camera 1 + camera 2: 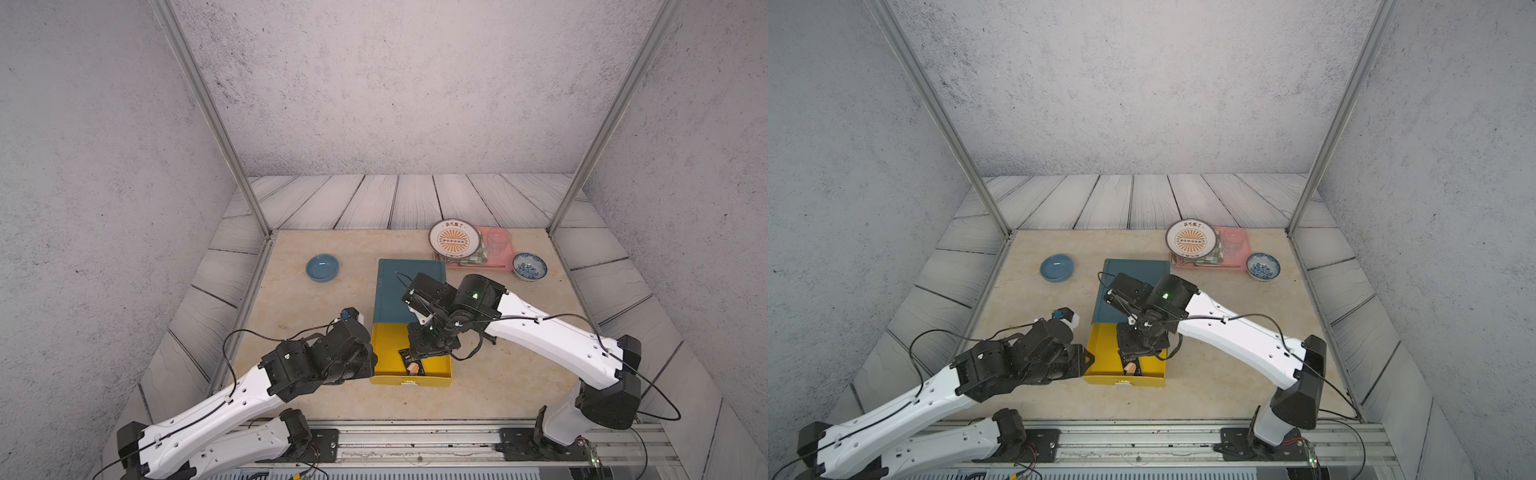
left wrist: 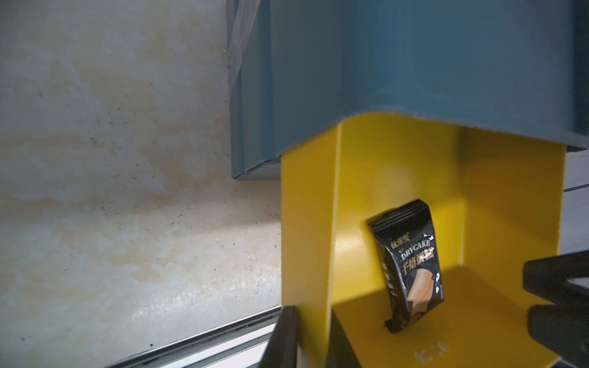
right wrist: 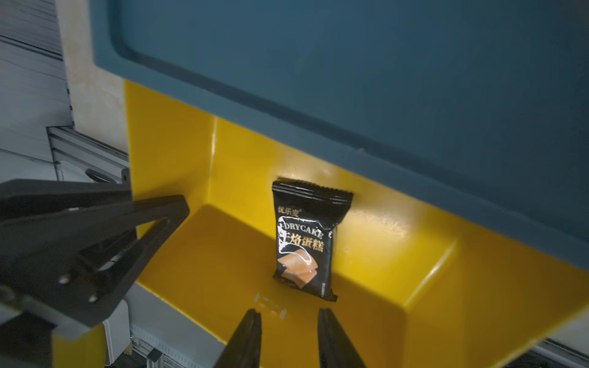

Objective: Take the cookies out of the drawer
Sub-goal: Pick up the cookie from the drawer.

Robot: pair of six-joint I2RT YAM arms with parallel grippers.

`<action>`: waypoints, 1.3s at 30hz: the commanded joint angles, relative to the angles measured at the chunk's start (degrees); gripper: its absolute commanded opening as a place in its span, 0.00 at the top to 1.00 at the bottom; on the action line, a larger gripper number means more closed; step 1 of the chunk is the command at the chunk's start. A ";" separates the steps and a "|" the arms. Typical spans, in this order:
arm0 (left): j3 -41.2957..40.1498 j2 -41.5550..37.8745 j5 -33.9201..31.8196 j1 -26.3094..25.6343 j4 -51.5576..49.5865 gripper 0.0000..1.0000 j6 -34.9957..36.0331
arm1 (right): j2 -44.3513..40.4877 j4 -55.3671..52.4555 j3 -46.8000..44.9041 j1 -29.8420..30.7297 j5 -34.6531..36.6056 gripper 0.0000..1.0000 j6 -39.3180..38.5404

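The right pincer (image 3: 288, 315) hangs above the yellow plastic drawer (image 3: 223, 255) with its two black fingers parted and nothing between them. Their tips are still well above the black cookie packet (image 3: 306, 239) and are not touching it. That packet, printed with "DRYCAKE" and a tan biscuit picture, is inside the drawer near the middle of its floor, with the biscuit end toward the drawer front. It does not lie quite flat but leans against the drawer front. In the top right view the right wrist covers the packet's far end, so only the biscuit end shows (image 1: 413, 362) (image 1: 1130, 368).

The left pincer (image 2: 310, 318) is clenched on the drawer's side wall, one finger outside the wall and one inside it. In the right wrist view, those triangular black fingers (image 3: 153, 220) straddle the same wall.

The drawer (image 1: 386, 345) stands pulled out toward the robot's base from a dark teal cabinet box (image 1: 399, 286), which rests in the middle of the beige marbled desk (image 1: 316, 395). Well off to the left of the box sits a small blue bowl (image 1: 322, 268). At the desk's far right, a pink tray (image 1: 506, 261) carries a round patterned plate (image 1: 454, 239) and a clear glass (image 1: 498, 241). A blue-and-white bowl (image 1: 529, 266) stands just beside the tray.
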 commanded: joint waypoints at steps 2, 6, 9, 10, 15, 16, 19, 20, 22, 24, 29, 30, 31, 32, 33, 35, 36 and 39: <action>-1.72 1.46 -1.57 0.15 -1.27 0.83 -0.36 | -0.85 -0.77 -2.10 0.12 2.51 0.66 0.94; -2.15 1.32 -1.50 0.20 -1.02 0.83 -0.36 | -0.95 1.20 -5.62 0.10 2.45 0.66 1.61; -2.23 1.13 -1.43 0.22 -1.03 0.83 -0.42 | -1.46 2.68 -7.98 0.10 3.71 0.66 2.41; -2.24 1.13 -1.43 0.15 -1.19 0.83 -0.36 | -1.52 3.59 -8.74 0.16 3.74 0.66 2.43; -2.74 0.95 -0.85 0.17 -0.93 0.83 -0.20 | -0.91 5.97 -10.11 0.12 4.27 0.66 3.00; -2.78 0.91 -0.73 0.20 -1.00 0.83 -0.27 | -0.83 6.63 -10.36 0.10 4.40 0.66 3.13; -2.82 0.86 -0.63 0.22 -1.06 0.83 -0.10 | -0.52 8.01 -10.73 0.10 4.51 0.66 3.40; -2.84 0.87 -0.64 0.22 -1.02 0.83 -0.10 | -0.34 8.31 -10.92 0.10 4.41 0.66 3.40; -2.84 0.85 -0.63 0.18 -1.18 0.83 -0.01 | 0.21 8.51 -11.11 0.15 4.32 0.66 3.32; -2.90 0.87 -0.55 0.19 -1.14 0.83 -0.01 | 0.67 8.69 -11.52 0.17 4.29 0.67 3.23; -3.07 0.86 -0.47 0.19 -1.05 0.83 0.25 | 0.67 9.00 -12.16 -0.04 5.28 0.77 3.42; -3.07 0.93 -0.46 0.22 -1.02 0.83 0.32 | 0.84 9.18 -12.23 -0.12 5.13 0.80 3.42; -3.14 0.99 -0.28 0.18 -0.85 0.83 0.33 | 0.91 9.35 -12.24 -0.17 5.02 0.84 3.36; -3.15 1.04 -0.13 0.17 -0.83 0.83 0.34 | 0.89 9.48 -12.27 -0.16 5.02 0.87 3.40; -3.18 1.25 -0.03 0.15 -0.67 0.83 0.35 | 0.83 9.72 -12.29 -0.24 5.02 0.90 3.49; -3.14 1.47 0.11 0.20 -0.61 0.83 0.45 | 0.70 9.92 -12.12 -0.29 5.11 0.94 3.49; -3.13 1.43 0.10 0.16 -0.52 0.83 0.48 | 0.59 10.00 -12.17 -0.35 5.11 0.96 3.46; -3.19 1.48 0.00 0.23 -0.55 0.83 0.47 | 0.22 9.93 -11.95 -0.56 5.41 1.00 3.40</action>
